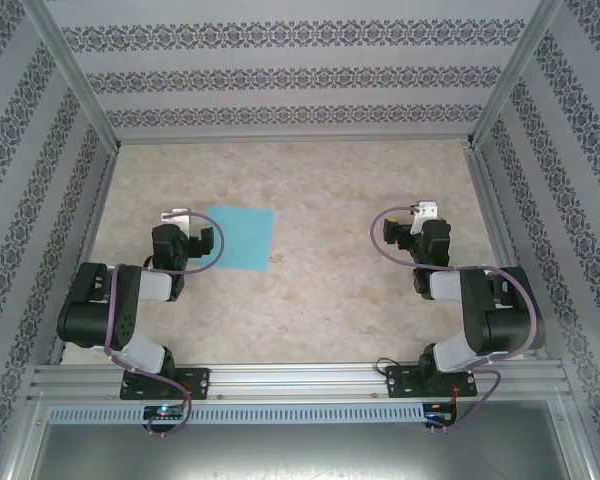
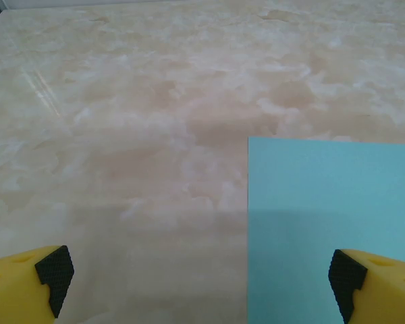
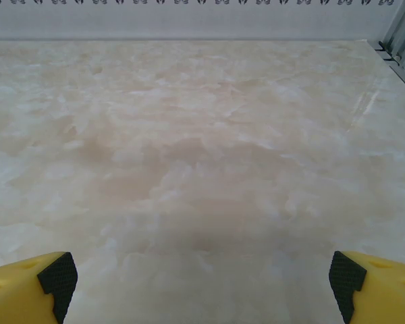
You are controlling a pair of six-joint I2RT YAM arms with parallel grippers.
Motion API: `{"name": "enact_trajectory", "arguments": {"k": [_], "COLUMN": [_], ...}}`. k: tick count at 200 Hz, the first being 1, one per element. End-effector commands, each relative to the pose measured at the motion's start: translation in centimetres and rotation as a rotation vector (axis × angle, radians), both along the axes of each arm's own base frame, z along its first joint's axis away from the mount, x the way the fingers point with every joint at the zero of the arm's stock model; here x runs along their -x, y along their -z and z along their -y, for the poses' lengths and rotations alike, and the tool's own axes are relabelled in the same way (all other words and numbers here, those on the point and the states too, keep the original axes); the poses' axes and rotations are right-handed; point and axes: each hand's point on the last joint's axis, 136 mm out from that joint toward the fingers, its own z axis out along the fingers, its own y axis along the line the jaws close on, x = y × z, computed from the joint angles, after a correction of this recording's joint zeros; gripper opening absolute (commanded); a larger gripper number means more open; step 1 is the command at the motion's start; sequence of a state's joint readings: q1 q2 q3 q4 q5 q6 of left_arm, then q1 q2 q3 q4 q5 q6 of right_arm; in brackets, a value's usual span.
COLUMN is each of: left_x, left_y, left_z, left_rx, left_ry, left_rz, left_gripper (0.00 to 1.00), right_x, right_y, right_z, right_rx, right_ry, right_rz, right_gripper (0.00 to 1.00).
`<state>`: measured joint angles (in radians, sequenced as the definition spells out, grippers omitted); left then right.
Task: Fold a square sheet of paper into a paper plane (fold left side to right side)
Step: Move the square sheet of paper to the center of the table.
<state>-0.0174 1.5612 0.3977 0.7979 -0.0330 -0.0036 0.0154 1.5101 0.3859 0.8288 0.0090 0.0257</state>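
Observation:
The square sheet of paper (image 1: 240, 238) lies flat and unfolded on the marbled table, left of centre; it is turquoise-blue. In the left wrist view the same sheet (image 2: 331, 223) takes up the lower right, its left edge running straight down between my fingers. My left gripper (image 1: 178, 216) hovers at the sheet's left edge, open, with nothing between its yellow fingers (image 2: 27, 283); the right finger hangs over the paper. My right gripper (image 1: 422, 210) is open over bare table at the right, well away from the sheet, yellow fingers (image 3: 378, 287) wide apart.
Aluminium frame posts and patterned walls (image 1: 280, 75) enclose the table on three sides. The metal rail (image 1: 300, 380) with both arm bases runs along the near edge. Bare marbled tabletop (image 1: 340, 200) stretches between the two arms.

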Motion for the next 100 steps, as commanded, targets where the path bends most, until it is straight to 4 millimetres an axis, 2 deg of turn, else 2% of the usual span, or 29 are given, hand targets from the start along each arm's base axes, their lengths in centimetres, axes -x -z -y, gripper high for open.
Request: {"name": "enact_trajectory", "arguments": {"k": [1, 100], "left_x": [-0.7, -0.74], "left_y": [-1.23, -1.29], "left_z": [-0.32, -0.28], "left_rx": [0.013, 0.015], "left_ry": [-0.007, -0.005], "left_rz": [0.049, 0.05], "left_gripper": [1.0, 1.0], "right_x": [-0.53, -0.52], "right_y": [-1.46, -1.51], "right_z": [-0.36, 0.2], "right_rx": [0.002, -0.033], "right_ry": [-0.023, -0.013], "right_rz": [0.054, 0.055], "right_gripper": [0.98, 0.98]}}
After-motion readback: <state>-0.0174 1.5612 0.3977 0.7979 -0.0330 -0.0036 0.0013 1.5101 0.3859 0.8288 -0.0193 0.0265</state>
